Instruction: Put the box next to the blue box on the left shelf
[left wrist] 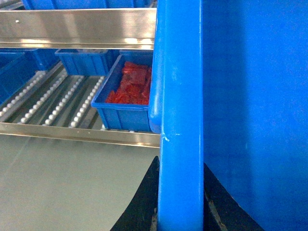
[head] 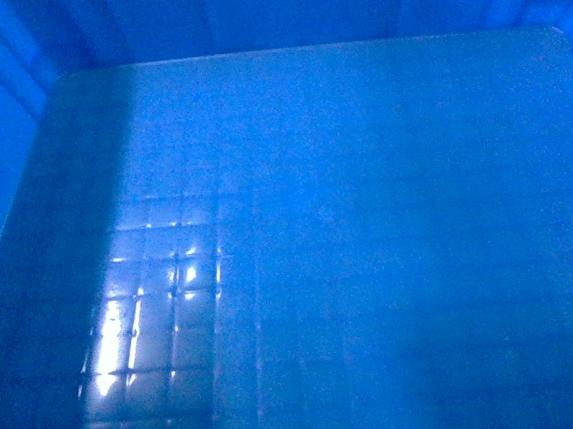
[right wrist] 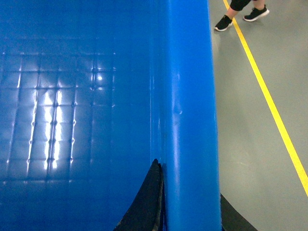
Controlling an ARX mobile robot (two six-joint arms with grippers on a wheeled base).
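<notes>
Wrist views: both grippers' fingers [left wrist: 139,202] [right wrist: 147,202] clamp box [left wrist: 180,96] rim.

A warehouse or factory floor: steel flow-rack shelving [left wrist: 77,21] with roller tracks [left wrist: 57,103] carries blue parts bins, one bin [left wrist: 122,118] filled with red pieces [left wrist: 131,86]. A yellow line [right wrist: 269,103] marks the grey floor [right wrist: 250,159], where a person's black sneakers [right wrist: 240,17] stand.

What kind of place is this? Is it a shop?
More likely a warehouse or factory. There is a metal roller shelf holding blue bins, one bin full of red parts, and a grey floor with a yellow painted line. Someone's black sneakers walk by.
</notes>
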